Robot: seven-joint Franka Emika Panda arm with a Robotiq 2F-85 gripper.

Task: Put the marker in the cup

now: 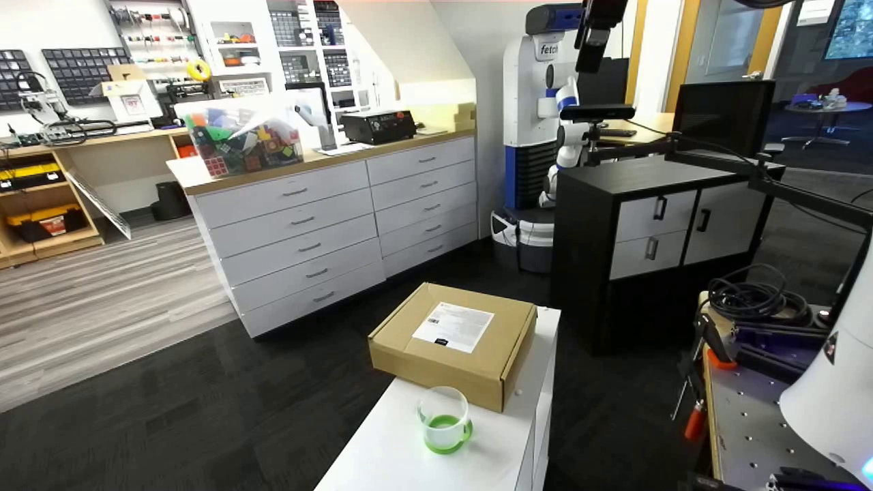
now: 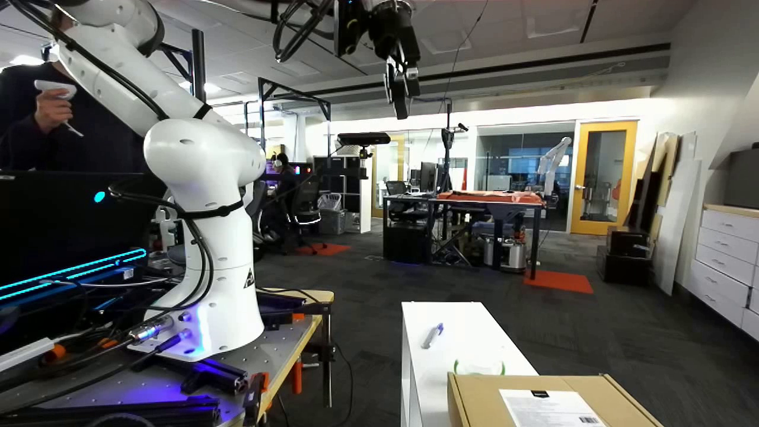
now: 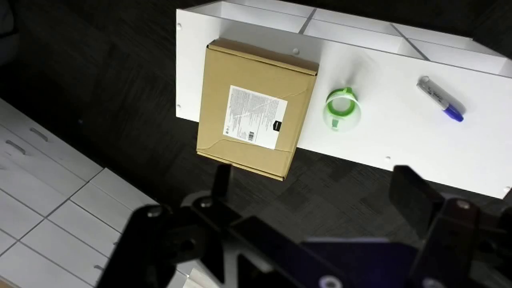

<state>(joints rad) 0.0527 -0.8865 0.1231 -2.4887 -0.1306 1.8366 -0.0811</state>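
The marker has a grey body with dark lettering and a blue cap. It lies on the white cabinet top, and also shows in an exterior view; it is out of view in the remaining exterior view. The cup is translucent with a green base ring and green handle. It stands upright between the marker and the box, and shows in both exterior views. My gripper is open and empty, with dark fingers wide apart. It hangs high above the cabinet, at the top of both exterior views.
A brown cardboard box with a white label lies beside the cup and overhangs the edge of the white cabinet top. The arm's base stands on a metal bench apart from the cabinet. Dark carpet lies around.
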